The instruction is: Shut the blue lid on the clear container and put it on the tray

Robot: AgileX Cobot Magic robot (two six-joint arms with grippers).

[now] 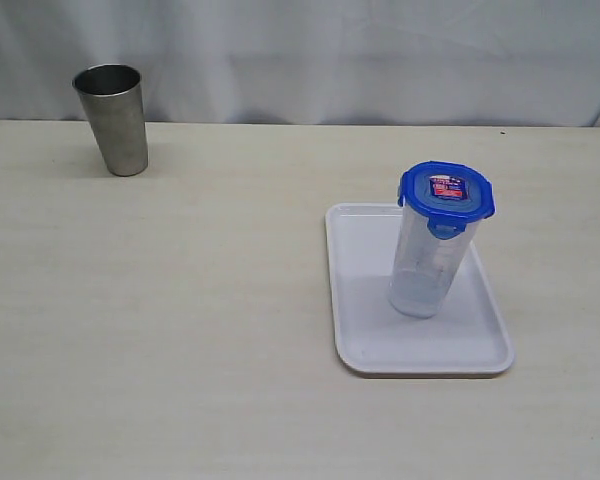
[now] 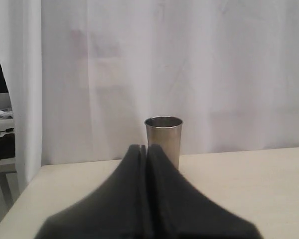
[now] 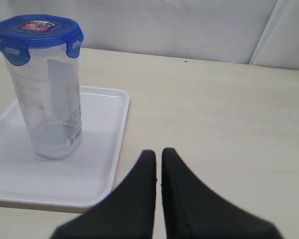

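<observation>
Pale wood-grain desk backed by a white curtain.
The curtain hangs in soft folds right behind the desk's far edge, evenly lit. Beside the desk's corner, past the curtain's side edge, a second table carries dark clutter.

Both end effectors closed, empty.

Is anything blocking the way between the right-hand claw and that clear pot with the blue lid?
Nothing visible does. Between the right gripper and the clear container lie only bare table and the rim of the tray. The container already stands on the tray, blue lid on top.
</observation>
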